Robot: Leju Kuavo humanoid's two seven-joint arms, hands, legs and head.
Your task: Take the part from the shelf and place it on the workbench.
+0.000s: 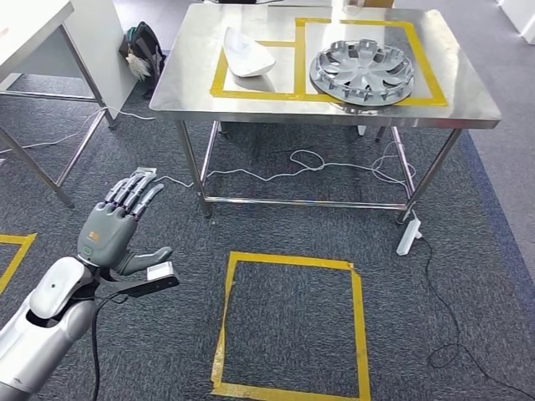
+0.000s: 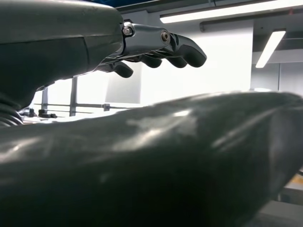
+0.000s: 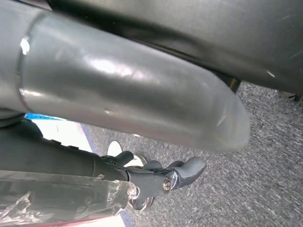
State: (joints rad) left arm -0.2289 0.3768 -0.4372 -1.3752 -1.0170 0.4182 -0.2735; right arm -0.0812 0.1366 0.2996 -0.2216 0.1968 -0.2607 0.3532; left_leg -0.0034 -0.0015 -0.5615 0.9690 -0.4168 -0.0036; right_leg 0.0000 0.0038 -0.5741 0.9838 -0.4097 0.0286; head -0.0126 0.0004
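A white curved part [image 1: 247,54] lies on the steel workbench [image 1: 189,83] inside a yellow taped square at its left. Beside it, in a larger taped field, rests a silver wheel cover [image 1: 363,71]. My left hand [image 1: 117,225] is raised over the carpet at the lower left, well short of the bench, palm down, and it holds nothing. Its fingers [image 2: 171,47] are stretched out in the left wrist view. In the right wrist view my right hand [image 3: 143,109] hangs above the carpet; between its thumb and its dark fingers [image 3: 182,172] I see carpet and a white object farther off.
A yellow taped square [image 1: 290,326] marks the carpet in front of the bench. Cables and a white power strip [image 1: 409,234] lie under and beside the bench legs. Another table [image 1: 32,33] stands at the far left, with a black bag [image 1: 145,46] behind it.
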